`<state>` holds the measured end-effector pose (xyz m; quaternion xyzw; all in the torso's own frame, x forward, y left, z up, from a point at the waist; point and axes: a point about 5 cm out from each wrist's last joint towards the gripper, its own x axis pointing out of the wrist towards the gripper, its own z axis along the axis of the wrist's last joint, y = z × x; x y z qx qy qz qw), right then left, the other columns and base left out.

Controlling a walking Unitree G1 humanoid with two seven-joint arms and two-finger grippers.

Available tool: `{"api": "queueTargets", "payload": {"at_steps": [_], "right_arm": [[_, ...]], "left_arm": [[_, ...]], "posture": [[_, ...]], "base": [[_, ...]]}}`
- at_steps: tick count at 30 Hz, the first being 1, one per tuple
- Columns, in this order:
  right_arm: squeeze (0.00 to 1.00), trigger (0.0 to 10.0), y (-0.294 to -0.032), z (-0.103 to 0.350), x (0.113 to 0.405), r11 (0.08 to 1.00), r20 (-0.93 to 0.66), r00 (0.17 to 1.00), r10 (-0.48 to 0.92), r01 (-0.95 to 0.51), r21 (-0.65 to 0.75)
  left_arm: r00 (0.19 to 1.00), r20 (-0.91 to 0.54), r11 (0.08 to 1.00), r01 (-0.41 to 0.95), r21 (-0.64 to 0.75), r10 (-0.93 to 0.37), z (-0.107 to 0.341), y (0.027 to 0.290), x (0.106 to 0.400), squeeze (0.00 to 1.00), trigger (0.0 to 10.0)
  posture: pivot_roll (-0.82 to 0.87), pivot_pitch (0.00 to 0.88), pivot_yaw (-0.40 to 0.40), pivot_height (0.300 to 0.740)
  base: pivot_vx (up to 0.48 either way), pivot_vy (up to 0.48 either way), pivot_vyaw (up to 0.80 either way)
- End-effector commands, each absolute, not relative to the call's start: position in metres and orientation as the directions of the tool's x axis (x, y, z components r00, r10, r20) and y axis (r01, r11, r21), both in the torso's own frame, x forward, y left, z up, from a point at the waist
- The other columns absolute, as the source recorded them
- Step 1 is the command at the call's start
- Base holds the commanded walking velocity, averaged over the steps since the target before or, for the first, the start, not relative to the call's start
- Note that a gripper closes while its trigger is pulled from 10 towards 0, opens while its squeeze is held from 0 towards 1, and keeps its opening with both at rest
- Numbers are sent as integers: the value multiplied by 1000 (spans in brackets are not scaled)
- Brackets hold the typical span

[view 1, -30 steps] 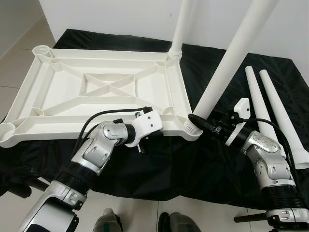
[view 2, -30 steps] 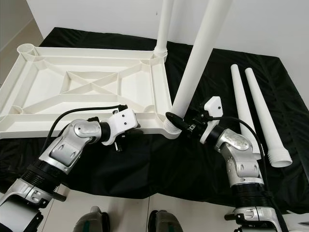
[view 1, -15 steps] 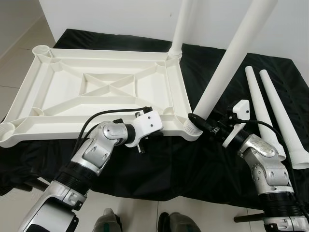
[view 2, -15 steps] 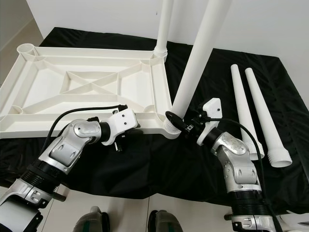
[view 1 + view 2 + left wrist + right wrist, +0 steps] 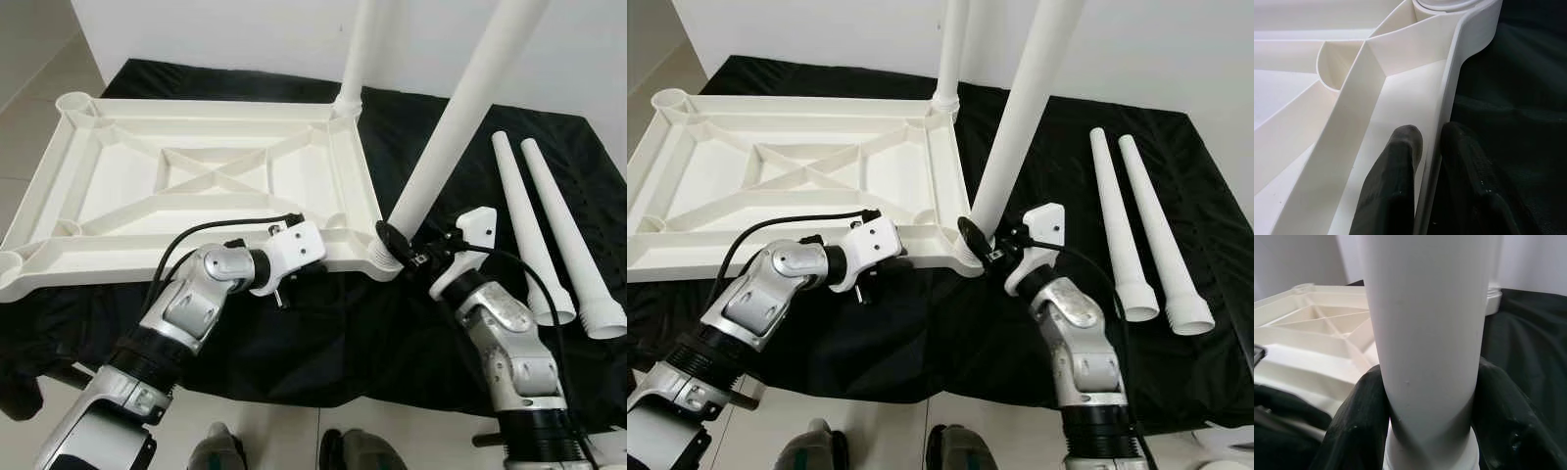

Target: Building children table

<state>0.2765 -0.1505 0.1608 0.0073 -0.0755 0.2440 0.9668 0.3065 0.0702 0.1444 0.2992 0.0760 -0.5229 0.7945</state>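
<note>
A white plastic tabletop point(image 5: 98, 266) lies upside down on a black cloth. One white leg point(image 5: 358, 49) stands upright in its far right corner socket. A second leg point(image 5: 460, 117) leans in the near right corner socket point(image 5: 384, 262). My right gripper point(image 5: 397, 245) is shut on this leaning leg just above the socket; its fingers point(image 5: 1359, 421) press both sides of the tube point(image 5: 1425, 333). My left gripper point(image 5: 1427, 142) is shut on the tabletop's near rim point(image 5: 1449, 98), one finger inside and one outside, left of that socket.
Two loose white legs point(image 5: 519, 215) point(image 5: 568, 235) lie side by side on the cloth point(image 5: 333, 333) at the right. A white wall rises right behind the cloth. Tiled floor point(image 5: 39, 88) runs along the left and front, where my feet point(image 5: 220, 452) stand.
My right arm has swung left and closer to the socket, and the leaning leg tilts about as before. The left gripper keeps its hold. The camera has shifted a little.
</note>
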Motion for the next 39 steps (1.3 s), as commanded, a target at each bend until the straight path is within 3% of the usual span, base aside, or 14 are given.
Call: {"api": "queueTargets", "payload": {"at_steps": [1, 13, 17, 37, 38, 39], "right_arm": [[0, 10000, -141, 158, 275, 879, 143, 871, 470, -476, 7], [0, 10000, -116, 154, 276, 946, 140, 943, 302, -314, 77], [0, 10000, -104, 152, 285, 980, 96, 981, 169, -178, 93], [0, 10000, -99, 147, 286, 992, 72, 992, 102, -107, 72], [0, 10000, -100, 147, 286, 992, 69, 993, 95, -100, 71], [0, 10000, -100, 147, 286, 992, 69, 993, 95, -100, 71]], "left_arm": [[438, -384, 257, 861, 438, -813, 157, 62, 304, 0, 10000], [441, -383, 260, 860, 439, -812, 158, 62, 304, 0, 10000], [437, -381, 256, 861, 440, -815, 159, 60, 304, 0, 10000], [430, -385, 256, 868, 426, -817, 157, 61, 302, 0, 10000], [425, -381, 263, 874, 409, -821, 158, 61, 302, 1000, 10000], [425, -381, 263, 874, 409, -821, 158, 61, 302, 1000, 10000]], "posture": [[-16, 90, -43, 740], [-12, 87, -42, 740], [-11, 81, -41, 740], [-7, 72, -43, 740], [-8, 71, -43, 740], [-8, 71, -43, 740]], "base": [[0, 0, 0], [0, 0, 0], [0, 0, 0], [0, 0, 0], [0, 0, 0], [0, 0, 0]]}}
